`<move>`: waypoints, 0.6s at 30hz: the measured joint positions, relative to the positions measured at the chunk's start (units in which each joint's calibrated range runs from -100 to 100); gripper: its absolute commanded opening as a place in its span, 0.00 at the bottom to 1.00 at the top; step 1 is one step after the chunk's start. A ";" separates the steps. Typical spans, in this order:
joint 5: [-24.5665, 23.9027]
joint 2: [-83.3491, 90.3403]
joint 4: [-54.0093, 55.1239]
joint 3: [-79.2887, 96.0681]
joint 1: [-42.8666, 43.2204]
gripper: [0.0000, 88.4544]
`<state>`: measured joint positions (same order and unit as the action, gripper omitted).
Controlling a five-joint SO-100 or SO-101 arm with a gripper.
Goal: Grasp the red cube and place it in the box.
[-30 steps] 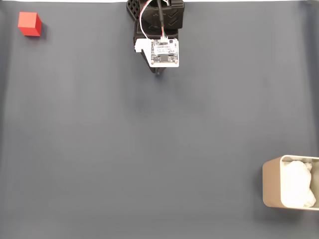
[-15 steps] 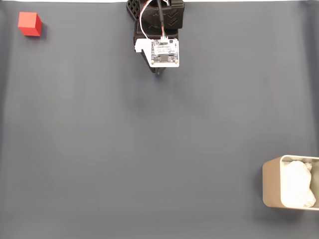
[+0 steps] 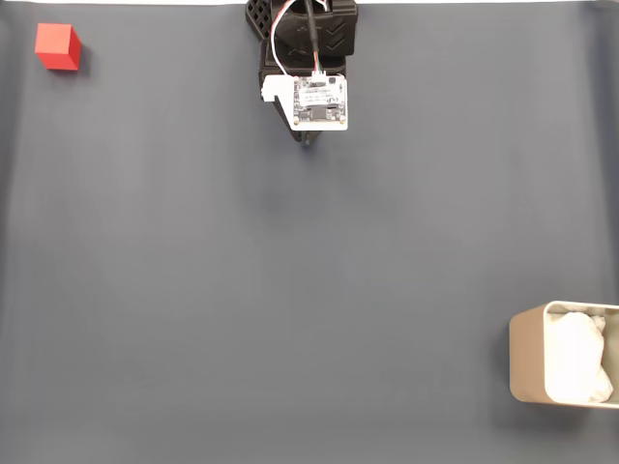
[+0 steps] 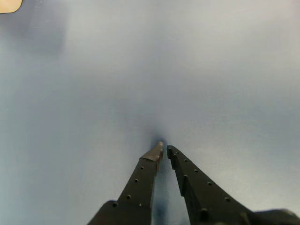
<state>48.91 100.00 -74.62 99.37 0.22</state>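
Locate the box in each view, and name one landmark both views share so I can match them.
Fixed view: the box sits at the lower right edge, cut off by the frame, white lining inside.
Wrist view: a beige sliver in the top left corner is probably the box's corner; too little shows to be sure.
Shared landmark: the dark grey mat, under the gripper in the wrist view.
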 measured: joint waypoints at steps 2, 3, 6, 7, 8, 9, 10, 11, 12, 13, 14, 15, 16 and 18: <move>0.00 0.00 0.00 0.00 0.00 0.00; 0.05 0.00 0.00 0.00 0.00 0.00; 0.10 0.00 0.00 0.00 0.00 0.00; 0.15 0.00 0.00 0.00 0.00 0.00; 0.39 0.00 -0.08 0.00 0.00 0.00; 0.68 0.00 -0.08 0.00 0.00 0.00; 0.59 0.00 0.24 0.00 0.00 0.00; 0.29 0.00 1.19 0.00 0.00 0.00; 0.00 -0.09 3.34 0.00 0.00 0.00; -0.54 -0.61 6.13 -0.54 0.00 0.00; -0.39 -0.69 8.83 -1.72 0.00 0.00; -0.44 -0.78 11.38 -2.89 0.00 0.00; -0.49 -1.13 13.76 -4.70 0.00 0.00; -0.24 -3.13 16.79 -10.13 0.07 0.00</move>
<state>48.67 96.87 -57.84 89.24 0.30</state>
